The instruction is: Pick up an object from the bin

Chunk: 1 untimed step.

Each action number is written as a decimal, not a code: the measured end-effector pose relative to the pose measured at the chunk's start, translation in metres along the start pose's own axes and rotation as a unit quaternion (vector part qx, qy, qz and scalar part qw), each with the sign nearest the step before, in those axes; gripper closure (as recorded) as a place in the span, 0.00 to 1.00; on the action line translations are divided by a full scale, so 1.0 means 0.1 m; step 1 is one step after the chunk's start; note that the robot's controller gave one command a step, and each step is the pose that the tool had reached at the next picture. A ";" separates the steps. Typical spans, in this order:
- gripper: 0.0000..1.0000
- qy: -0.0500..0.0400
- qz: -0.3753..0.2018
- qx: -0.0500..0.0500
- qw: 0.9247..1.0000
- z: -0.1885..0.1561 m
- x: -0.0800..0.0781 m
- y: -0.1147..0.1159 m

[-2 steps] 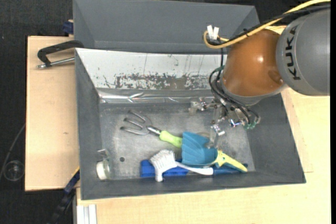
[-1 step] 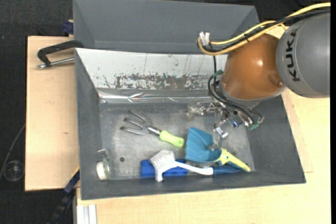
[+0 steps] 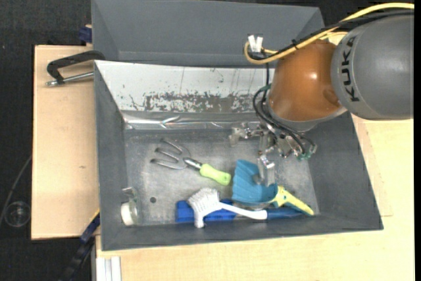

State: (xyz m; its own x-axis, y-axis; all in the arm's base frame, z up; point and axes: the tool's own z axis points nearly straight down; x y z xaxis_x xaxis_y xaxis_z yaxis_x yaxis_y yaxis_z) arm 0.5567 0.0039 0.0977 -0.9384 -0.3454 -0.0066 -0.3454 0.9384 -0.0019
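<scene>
My gripper (image 3: 266, 170) hangs below the orange wrist cover in the right half of the bin, its fingertips right above the blue bristles of a hand brush. A white dish brush with a white handle (image 3: 212, 206) lies just in front of that hand brush, along the front wall. The hand brush's yellow handle lies to the right of its blue bristles. A small garden fork with a green handle (image 3: 191, 163) lies left of the gripper in the middle of the bin.
A small clear jar with a white cap (image 3: 128, 208) lies in the front left corner. The arm and its cables cover the bin's right rear part.
</scene>
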 end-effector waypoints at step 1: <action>0.00 -0.001 -0.094 -0.002 0.996 0.10 -0.13 -0.11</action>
State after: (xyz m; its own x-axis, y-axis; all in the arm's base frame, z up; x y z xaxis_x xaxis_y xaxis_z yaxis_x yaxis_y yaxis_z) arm 0.5732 -0.0019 0.0876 -0.8567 -0.5158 -0.0083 -0.5158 0.8567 0.0016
